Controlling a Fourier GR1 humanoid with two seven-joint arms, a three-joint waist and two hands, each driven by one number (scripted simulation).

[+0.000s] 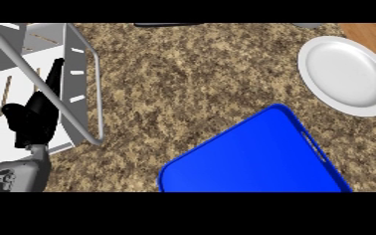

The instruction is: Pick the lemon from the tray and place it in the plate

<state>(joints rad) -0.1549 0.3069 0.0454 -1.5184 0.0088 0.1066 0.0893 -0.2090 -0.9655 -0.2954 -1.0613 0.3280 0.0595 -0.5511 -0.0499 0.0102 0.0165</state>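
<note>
On the speckled brown bench (191,79): a blue tray (253,157) and a white plate (343,74), well apart.

The tray sits at the lower middle, the plate at the right edge (neither shows a lemon, and none shows anywhere). At the left, the left hand (33,114) rests with straight, relaxed fingers pointing up, holding nothing, over a grey wire rack (84,79). The right hand is out of view.

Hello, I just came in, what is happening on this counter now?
Nothing is being handled at this moment. The robot's left hand rests open at the left edge, fingers up, over a grey wire rack. A blue tray lies at the lower middle and a white plate at the right. No lemon and no right hand are in view.
</note>
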